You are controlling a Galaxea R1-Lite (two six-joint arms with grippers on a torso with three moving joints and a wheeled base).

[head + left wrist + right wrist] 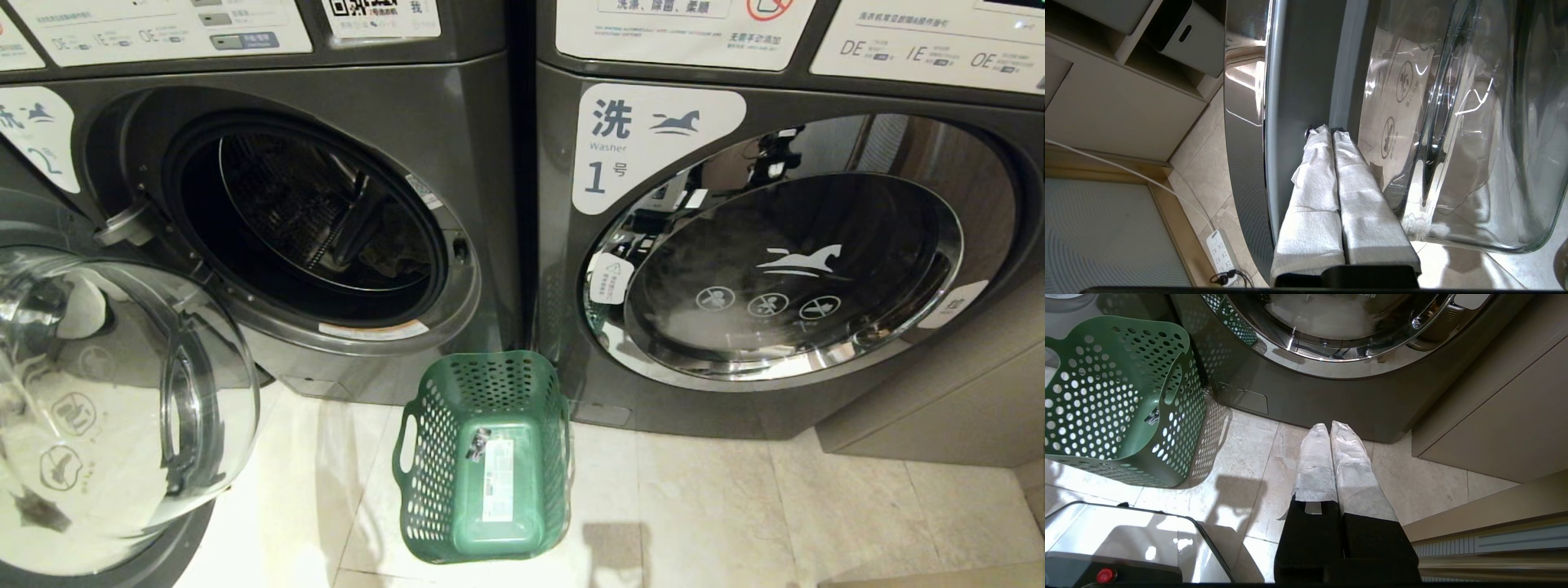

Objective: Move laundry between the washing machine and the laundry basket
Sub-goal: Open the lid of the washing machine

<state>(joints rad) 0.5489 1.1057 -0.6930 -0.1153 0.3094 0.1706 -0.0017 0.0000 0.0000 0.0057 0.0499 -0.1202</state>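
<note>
The washer (326, 220) marked "2" stands with its door (106, 392) swung well open toward the robot's left but still being pushed wider, so the opening step looks not quite done, though the drum can be reached. Inside the drum (302, 212) a small dull bundle lies low at the back, on the side toward the second machine, and I judge this to be the laundry (400, 263), though it is dark there and hard to be sure. The second machine (775, 245), marked "1", keeps its door closed and plays no part. The basket (486, 457) stands on the floor (718, 506) just in front of the gap between the two machines, and it holds no cloth; only a white sticker (498, 480) shows on its base. So the transfer itself is not yet done: as I judge it, the cloth must be taken out of the drum and put into the basket. The left end effector (1327, 130) is clenched with its wrapped fingers pressed together and grasps nothing; its tips are at the rim of the open door, pushing it. The right end effector (1331, 426) is also clenched and empty, hanging idle over the floor before the second machine, beside the basket.
</note>
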